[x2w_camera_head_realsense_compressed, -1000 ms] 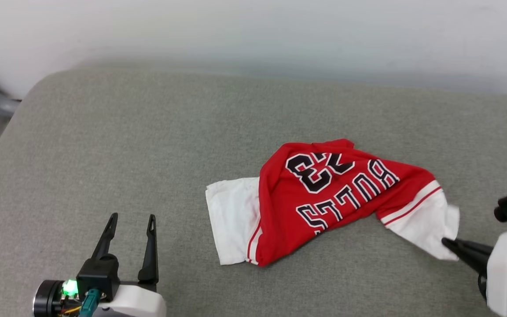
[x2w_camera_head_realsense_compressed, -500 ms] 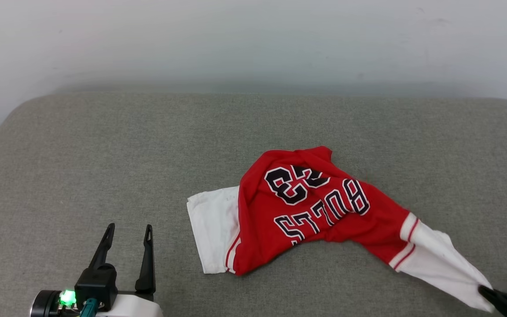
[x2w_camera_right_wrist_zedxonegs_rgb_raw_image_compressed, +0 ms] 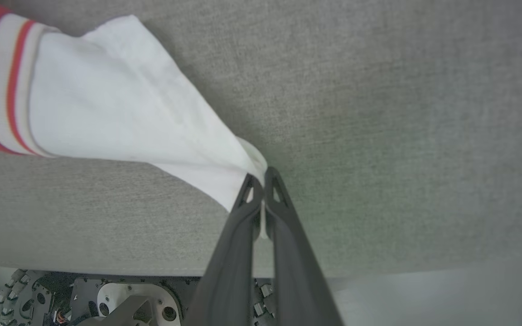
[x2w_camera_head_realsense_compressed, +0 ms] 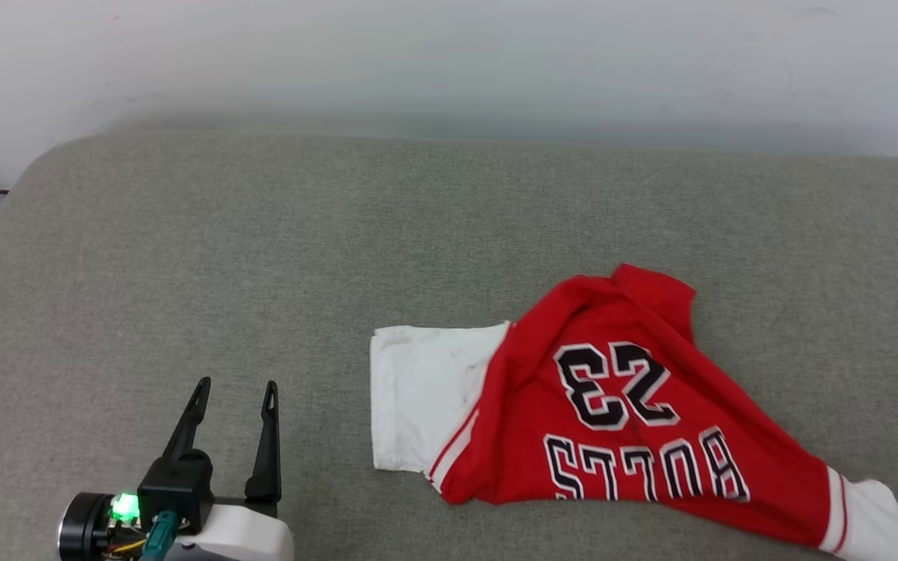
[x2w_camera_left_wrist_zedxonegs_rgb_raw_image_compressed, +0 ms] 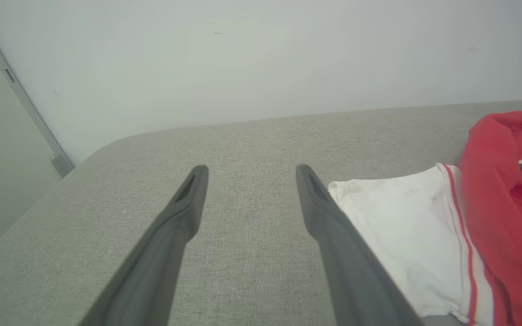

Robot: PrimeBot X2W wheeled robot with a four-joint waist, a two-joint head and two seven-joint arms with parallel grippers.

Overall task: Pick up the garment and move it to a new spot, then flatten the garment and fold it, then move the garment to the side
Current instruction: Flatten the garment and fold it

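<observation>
The garment (x2w_camera_head_realsense_compressed: pixel 613 425) is showing red with white sleeves, red-and-white striped trim and black, white-outlined "BULLS" and "23". The surface (x2w_camera_head_realsense_compressed: pixel 262 257) is looking plain grey-green. The left claw (x2w_camera_head_realsense_compressed: pixel 235 384) is showing black, its light (x2w_camera_head_realsense_compressed: pixel 125 506) glowing green.

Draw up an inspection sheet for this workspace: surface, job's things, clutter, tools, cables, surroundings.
Surface: grey fabric cushion.
Job's things: garment, crumpled, lettering up, one white sleeve lying flat, the other pulled out toward the near right.
Clutter: nothing seen.
Tools: left tool open, apart from the garment; right tool shut on the garment at a white sleeve's tip.
Cables: teal plug with wires at the left wrist.
Surroundings: pale wall; grey metal bar at far left.
</observation>
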